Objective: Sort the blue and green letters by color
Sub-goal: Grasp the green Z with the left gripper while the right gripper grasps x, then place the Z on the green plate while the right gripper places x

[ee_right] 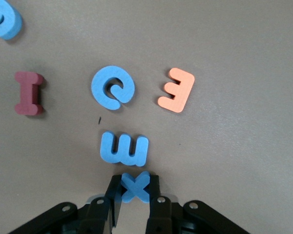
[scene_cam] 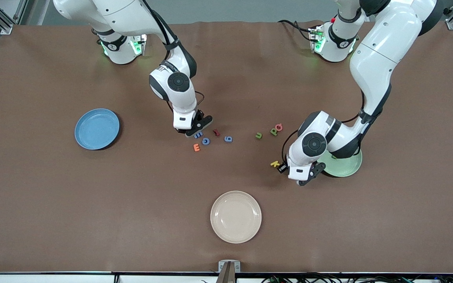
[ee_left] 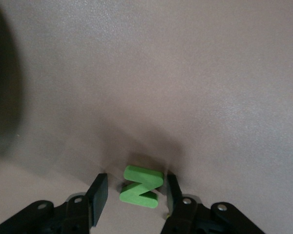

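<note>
My right tool [ee_right: 135,191] is down at the table [scene_cam: 34,196], its fingers clamped on a blue X [ee_right: 135,186]. Just beside it lie a blue M [ee_right: 124,148], a blue G [ee_right: 113,87], an orange E [ee_right: 176,89] and a red I [ee_right: 29,93]. My left tool [ee_left: 136,195], low beside the green plate [scene_cam: 348,167], has its fingers apart around a green N [ee_left: 141,186], neither visibly touching it. The blue plate [scene_cam: 97,128] sits toward the right arm's end.
</note>
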Available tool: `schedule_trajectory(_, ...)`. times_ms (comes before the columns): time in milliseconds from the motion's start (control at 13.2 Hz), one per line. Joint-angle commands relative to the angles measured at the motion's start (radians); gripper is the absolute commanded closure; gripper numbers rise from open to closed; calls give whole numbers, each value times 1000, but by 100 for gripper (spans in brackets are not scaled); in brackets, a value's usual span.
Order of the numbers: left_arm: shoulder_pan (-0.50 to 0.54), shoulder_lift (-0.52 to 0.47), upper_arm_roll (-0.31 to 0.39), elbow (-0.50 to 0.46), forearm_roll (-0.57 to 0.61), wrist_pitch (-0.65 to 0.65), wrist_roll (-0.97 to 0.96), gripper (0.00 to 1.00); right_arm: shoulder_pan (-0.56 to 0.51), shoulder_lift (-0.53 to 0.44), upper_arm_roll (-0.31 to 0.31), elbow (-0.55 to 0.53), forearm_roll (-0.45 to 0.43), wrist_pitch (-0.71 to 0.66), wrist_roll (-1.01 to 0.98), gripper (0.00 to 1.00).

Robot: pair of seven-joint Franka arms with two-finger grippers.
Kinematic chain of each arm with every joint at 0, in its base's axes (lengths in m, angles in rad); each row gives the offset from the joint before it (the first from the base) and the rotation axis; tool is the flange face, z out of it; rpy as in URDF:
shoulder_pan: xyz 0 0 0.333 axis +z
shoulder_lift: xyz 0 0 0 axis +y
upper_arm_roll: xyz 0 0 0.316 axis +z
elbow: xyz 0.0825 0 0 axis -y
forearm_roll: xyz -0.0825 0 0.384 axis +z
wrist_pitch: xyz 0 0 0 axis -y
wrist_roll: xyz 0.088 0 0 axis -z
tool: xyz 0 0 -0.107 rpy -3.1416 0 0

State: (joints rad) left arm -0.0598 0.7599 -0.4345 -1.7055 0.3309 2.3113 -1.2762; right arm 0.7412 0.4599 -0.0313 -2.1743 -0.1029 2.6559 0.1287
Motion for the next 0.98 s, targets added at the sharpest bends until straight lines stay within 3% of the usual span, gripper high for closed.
schedule_trajectory(0,2,-2,5,4,17,-10,-2,94,-39,8,7,8,-11,-13,-9,100)
schedule_trajectory(76,12,-25,3,1,19,-15,0,99,-46,2,7,8,-11,-25,-21,100)
schedule_trajectory(302,15,-129,5,3,19,-159,50,100,-162,-53,7,5,-11,-120,-261,100)
schedule_trajectory(529,81,-215,-1,-12,19,-265,213,100,-262,-142,4,-19,-12,-270,-453,100)
schedule_trajectory(907,242,-272,-3,-173,30,-213,438,99,-500,-320,2,-180,-12,-384,-690,100)
